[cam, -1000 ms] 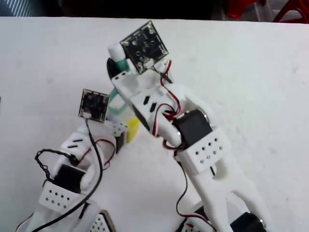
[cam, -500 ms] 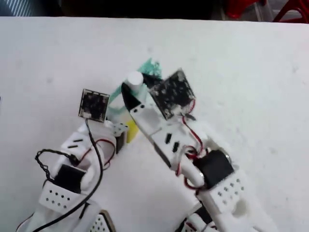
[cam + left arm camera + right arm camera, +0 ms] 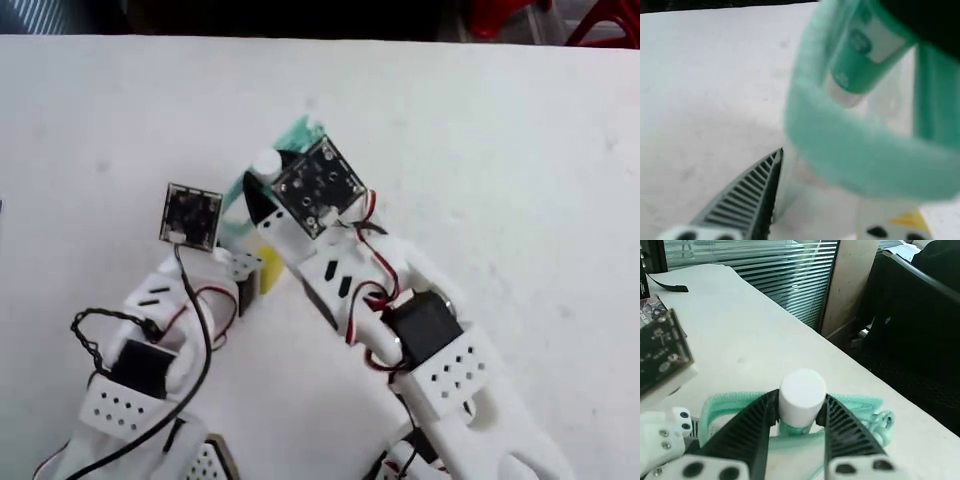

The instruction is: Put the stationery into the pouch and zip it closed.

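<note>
The stick [image 3: 801, 389], a teal tube under a white cap, stands near upright with its lower end inside the mouth of the pouch [image 3: 860, 403]; the right gripper [image 3: 801, 400] has it by the cap, both black jaws pressed onto the cap's sides with no gap showing. In the left wrist view the tube's body hangs down past the pouch's thick teal rim, so it is part way in and not yet let go; how deep its foot sits I cannot tell.

By my judgement the stick is light and stiff; its smooth round plastic could swivel or slip between flat jaws. The cap is a fair hold for a straight drop, though a cap may pull off; the body below it would be the safer grip. The pouch looks soft, with a mesh band and what seem to be clear walls; it will likely sag and fold shut unless its rim is held, and the rim band is the firm part to take.

The left gripper [image 3: 247, 270] is just beside the pouch's near edge; whether it has hold of the rim I cannot tell. The zip pull [image 3: 881, 421] lies at the pouch's end away from the arms; the zip is open. Everything rests on the white table [image 3: 500, 150]; a yellow piece [image 3: 272, 265] shows beside the left gripper, though what it is I cannot tell.
</note>
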`<state>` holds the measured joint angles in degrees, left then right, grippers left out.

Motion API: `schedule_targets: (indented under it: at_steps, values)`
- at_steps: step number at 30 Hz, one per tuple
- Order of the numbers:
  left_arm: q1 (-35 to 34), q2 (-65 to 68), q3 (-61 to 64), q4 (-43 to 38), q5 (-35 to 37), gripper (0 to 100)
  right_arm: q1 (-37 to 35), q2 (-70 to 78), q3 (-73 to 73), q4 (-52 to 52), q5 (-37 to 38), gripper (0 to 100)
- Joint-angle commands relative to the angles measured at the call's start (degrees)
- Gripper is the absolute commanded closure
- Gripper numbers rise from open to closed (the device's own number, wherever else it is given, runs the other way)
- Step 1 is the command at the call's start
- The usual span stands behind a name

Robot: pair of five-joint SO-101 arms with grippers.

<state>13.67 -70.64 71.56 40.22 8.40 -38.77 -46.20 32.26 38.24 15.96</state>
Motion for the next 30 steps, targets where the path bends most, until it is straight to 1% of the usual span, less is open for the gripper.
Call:
schedule_targets:
  at_steps: [1, 2, 4, 6, 8, 12, 20, 22, 24, 25, 26, 28, 29, 30]
  values:
    - [-0.40, 0.57, -2.20, -0.18, 0.88, 75, 2.42, -0.22, -4.04, 0.84, 0.26, 97.0]
    - [-0.40, 0.57, -2.20, -0.18, 0.88, 75, 2.95, 0.31, -5.10, 1.80, 0.18, 94.3]
    - [-0.40, 0.57, -2.20, -0.18, 0.88, 75, 3.91, 2.07, -7.65, 5.14, 0.09, 84.8]
    - [-0.40, 0.57, -2.20, -0.18, 0.88, 75, 4.70, 4.53, -10.46, 8.57, -2.11, 76.3]
    - [-0.40, 0.57, -2.20, -0.18, 0.88, 75, 5.32, 6.64, -13.10, 11.12, -3.87, 74.2]
    - [-0.31, 0.57, -2.20, -0.09, 0.88, 75, 5.05, 8.04, -16.44, 13.93, -4.13, 74.4]
    - [-0.31, 0.57, -2.20, -0.18, 0.88, 75, 4.18, 6.20, -17.23, 13.85, -3.78, 74.4]
    - [-0.31, 0.57, -2.20, -0.18, 0.88, 75, 5.49, 5.58, -17.67, 12.88, -3.87, 74.4]
    - [-0.31, 0.57, -2.20, -0.09, 0.88, 75, 8.75, 4.88, -20.75, 12.09, -4.40, 74.7]
    - [-0.31, 0.57, -2.20, -0.09, 0.88, 75, 10.33, 4.62, -22.68, 11.82, -4.92, 76.5]
    - [-0.31, 0.57, -2.20, -0.09, 0.88, 75, 11.74, 4.44, -24.62, 11.74, -6.42, 81.0]
    - [-0.31, 0.57, -2.20, -0.09, 0.88, 75, 14.02, 5.23, -26.81, 10.33, -9.67, 98.5]
    - [-0.31, 0.57, -2.20, -0.09, 0.88, 75, 14.55, 6.29, -26.90, 9.19, -10.64, 98.7]
    - [-0.31, 0.57, -2.20, -0.18, 0.88, 75, 14.46, 7.87, -26.90, 8.75, -10.64, 94.2]
